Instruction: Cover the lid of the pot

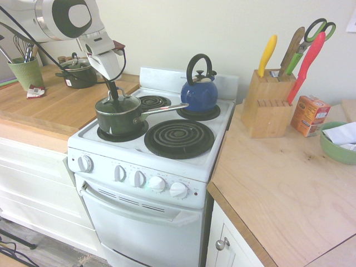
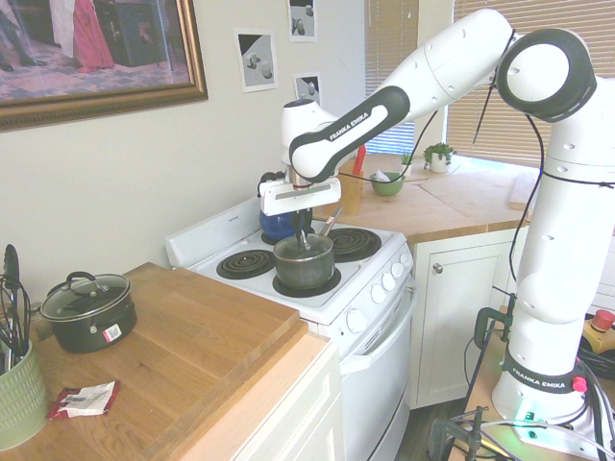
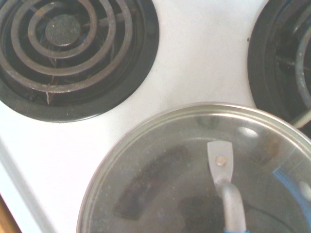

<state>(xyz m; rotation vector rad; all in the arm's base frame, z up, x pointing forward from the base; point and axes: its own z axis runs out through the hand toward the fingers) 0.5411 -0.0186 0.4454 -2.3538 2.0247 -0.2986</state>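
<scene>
Standing at the far left of the first exterior view, a green utensil holder (image 1: pixel 25 71) and a squat dark pot (image 1: pixel 78 73) with its own lid rest on the wooden counter (image 1: pixel 55 108). Just right of them, the gripper (image 1: pixel 113 93) hangs straight down over the dark green saucepan, called here the pot (image 1: pixel 119 115), which sits on the front left burner of the white stove (image 1: pixel 156 161). The lid (image 1: pixel 118 102) lies flat on the pot's rim, and the wrist view shows its glass and metal rim (image 3: pixel 194 165) from above. The gripper's fingers are down at the lid's knob, and they are shut, but whether they clamp it cannot be told. The pot's long silver handle (image 1: pixel 164 109) points right toward the blue kettle (image 1: pixel 199 92) on the back right burner. Further right, on the other counter, stand a knife block (image 1: pixel 269 103), an orange box (image 1: pixel 309 114) and a green bowl (image 1: pixel 337 142).
</scene>
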